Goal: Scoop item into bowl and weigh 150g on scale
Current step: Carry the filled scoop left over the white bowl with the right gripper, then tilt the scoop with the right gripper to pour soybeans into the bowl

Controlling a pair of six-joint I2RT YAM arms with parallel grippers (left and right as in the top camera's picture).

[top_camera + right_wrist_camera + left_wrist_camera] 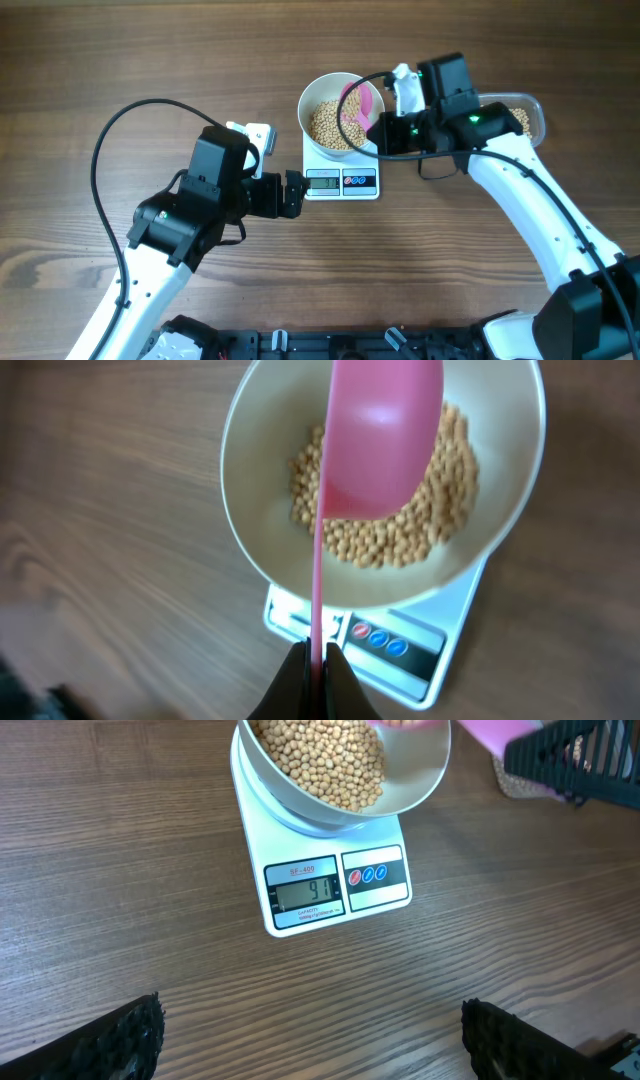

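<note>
The right end effector [315, 660], pinching the pink scoop [385, 440] by its handle, holds it over the soybeans [450, 490] in the white bowl [250, 490] on the kitchen scale [340, 890], where filling looks unfinished, so another scoopful from the clear tub [522, 120] seems due, while the left end effector [296, 194] hangs spread wide and empty.

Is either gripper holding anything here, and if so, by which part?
The right gripper is shut on the pink scoop, pinching the end of its thin handle. The left gripper is open, holding nothing.

Robot lab bench: two arms [190, 215] over wood-grain table [80, 60].
</note>
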